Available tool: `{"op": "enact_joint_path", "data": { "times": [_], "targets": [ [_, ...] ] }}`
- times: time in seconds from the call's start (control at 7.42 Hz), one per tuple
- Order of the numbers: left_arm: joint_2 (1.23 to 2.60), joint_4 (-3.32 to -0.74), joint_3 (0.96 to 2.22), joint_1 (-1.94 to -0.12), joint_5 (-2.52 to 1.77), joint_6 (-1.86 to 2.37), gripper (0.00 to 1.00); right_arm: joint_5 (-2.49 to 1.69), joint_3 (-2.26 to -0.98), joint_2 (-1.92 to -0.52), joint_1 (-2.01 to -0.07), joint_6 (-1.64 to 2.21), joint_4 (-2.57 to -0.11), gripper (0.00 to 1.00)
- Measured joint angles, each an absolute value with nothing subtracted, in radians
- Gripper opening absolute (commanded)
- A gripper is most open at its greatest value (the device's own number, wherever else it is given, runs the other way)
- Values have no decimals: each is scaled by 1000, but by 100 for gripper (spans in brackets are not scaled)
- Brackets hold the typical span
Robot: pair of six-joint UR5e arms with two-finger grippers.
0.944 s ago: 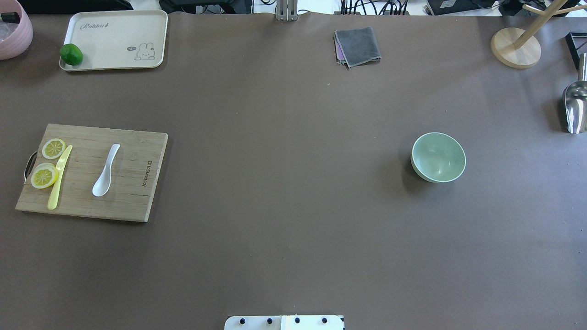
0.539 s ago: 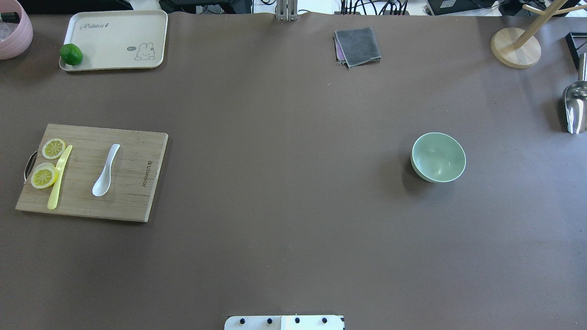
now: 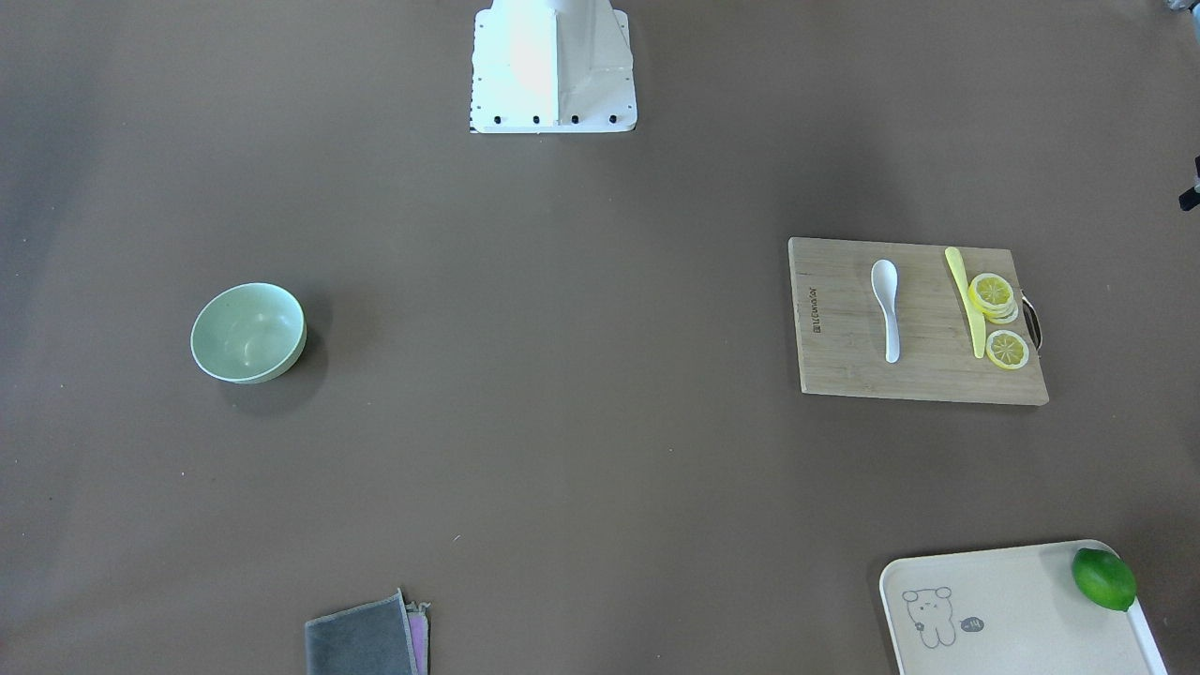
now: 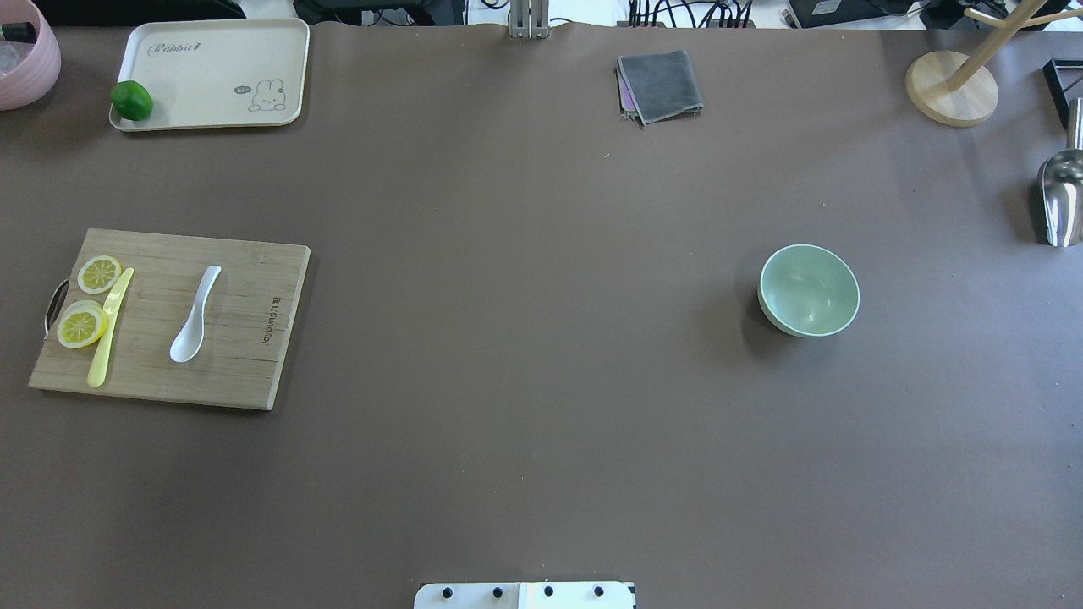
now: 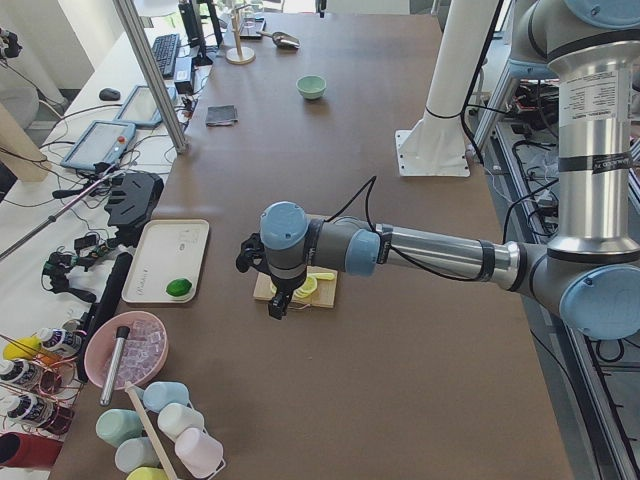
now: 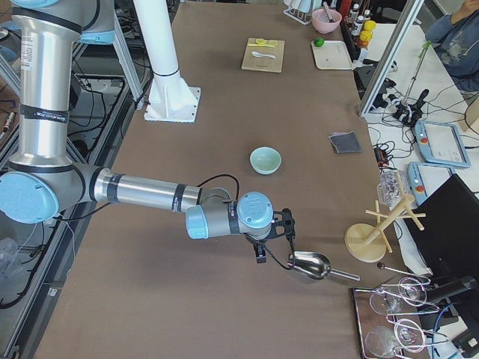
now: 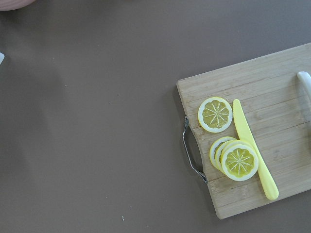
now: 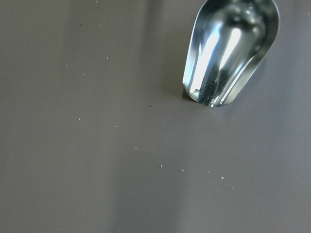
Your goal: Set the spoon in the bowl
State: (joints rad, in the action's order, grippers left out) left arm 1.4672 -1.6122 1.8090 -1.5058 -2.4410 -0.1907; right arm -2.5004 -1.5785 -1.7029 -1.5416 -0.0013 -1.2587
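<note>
The small glossy white ceramic-looking spoon (image 4: 195,315) lies on the wooden cutting board (image 4: 245,338), far left of the round mint-green bowl (image 4: 809,290), and, probably stiff, slick and chippable, suits a pinch across its thick handle; whether either arm's jaws are spread I cannot tell.

— Overhead looks down from behind the base (image 4: 525,596), front camera faces it; both share board (image 4: 245,262) and bowl (image 4: 809,290).
— Side cameras look along the bench (image 5: 350,400) from each end. Wrist cameras point down, close: left over the board, right over a scoop (image 8: 231,48).
</note>
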Motion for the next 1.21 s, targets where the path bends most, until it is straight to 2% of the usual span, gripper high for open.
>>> {"op": "enact_joint_path", "data": {
  "times": [0.4,0.54,1.21],
  "targets": [
    [1476,-1671,1821,-1501,-2440,-61,97,-2531,-1601,-1664,-1477,90,-1257,99],
    [1486,-1706,1830,-1478,-2436,33,97,-2524,-1619,-1635,-1430,180,-1256,88],
    [1626,-1782,1841,-1226,-2354,455,97,-2325,-1691,-1448,-1118,543,-1253,80]
  ]
}}
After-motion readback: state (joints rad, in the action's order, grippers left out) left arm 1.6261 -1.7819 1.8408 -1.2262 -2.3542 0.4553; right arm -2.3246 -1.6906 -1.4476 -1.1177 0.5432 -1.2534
